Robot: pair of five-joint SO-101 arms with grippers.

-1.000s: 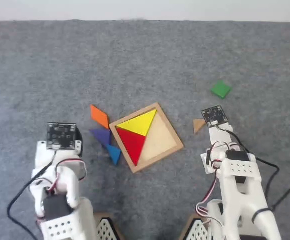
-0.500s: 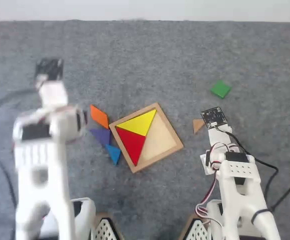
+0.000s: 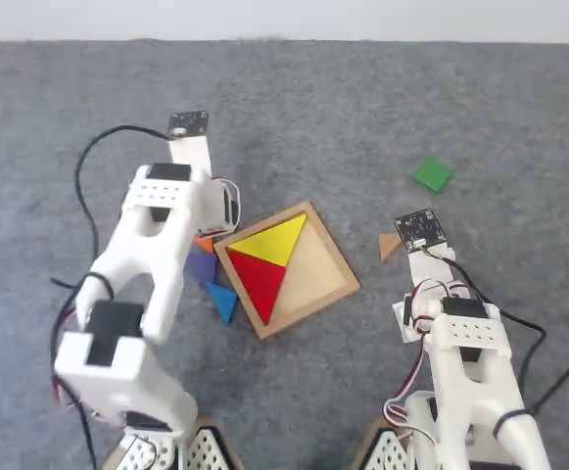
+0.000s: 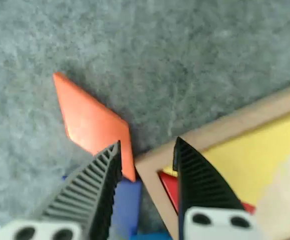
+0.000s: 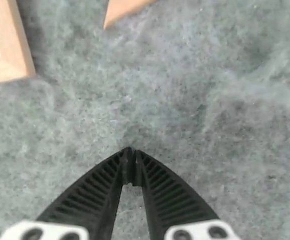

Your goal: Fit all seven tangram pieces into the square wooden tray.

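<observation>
The square wooden tray [image 3: 335,284] lies mid-table holding a yellow triangle [image 3: 272,240] and a red triangle [image 3: 260,279]. Beside its left corner lie an orange parallelogram [image 4: 92,122], a purple piece [image 3: 202,265] and a blue triangle [image 3: 223,300]. My left gripper [image 4: 147,150] hangs open above the orange piece's end and the tray's corner [image 4: 209,132]. A tan triangle [image 3: 390,244] lies right of the tray and a green square [image 3: 432,175] farther back. My right gripper [image 5: 129,152] is shut over bare carpet, close to the tan triangle [image 5: 125,9].
Grey carpet covers the whole table. The left arm [image 3: 157,245] stretches over the pieces left of the tray and covers part of the orange one. The right arm [image 3: 465,343] stands at the front right. A pale wall edge runs along the back.
The left arm has swung up from its folded pose at the front left and come down over the orange piece beside the tray. The right arm has stayed still.
</observation>
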